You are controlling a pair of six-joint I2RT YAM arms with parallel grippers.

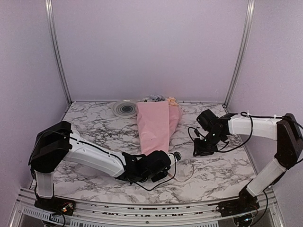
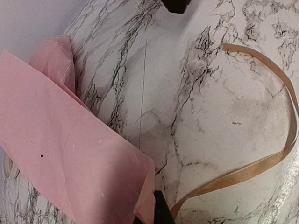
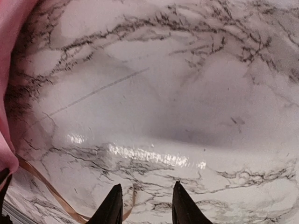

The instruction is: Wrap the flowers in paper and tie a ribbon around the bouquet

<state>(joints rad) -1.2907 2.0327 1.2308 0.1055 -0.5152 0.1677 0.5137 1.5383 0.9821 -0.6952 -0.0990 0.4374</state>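
Bouquet [image 1: 154, 125], a pink paper cone, seems steadied at its near tip by the clenched left gripper [image 2: 161, 211]. Released right gripper [image 3: 145, 187] hovers beside the thin tan ribbon [image 2: 261, 163].

bouquet [image 1: 154, 126] lies lengthwise mid table [image 1: 94, 124], flowers [image 1: 155, 98] at its far end near the back wall [image 1: 151, 47]. round reel [image 1: 125, 109] (I think, view's poor) just left of the flowers. ribbon [image 2: 261, 165] loops on the table right of the bouquet's near tip.

walls [image 1: 151, 47]: plain lilac | table [image 1: 94, 123]: white marble pattern, grey veins, glare patches | frame posts [image 1: 57, 52]: silver metal, back corners
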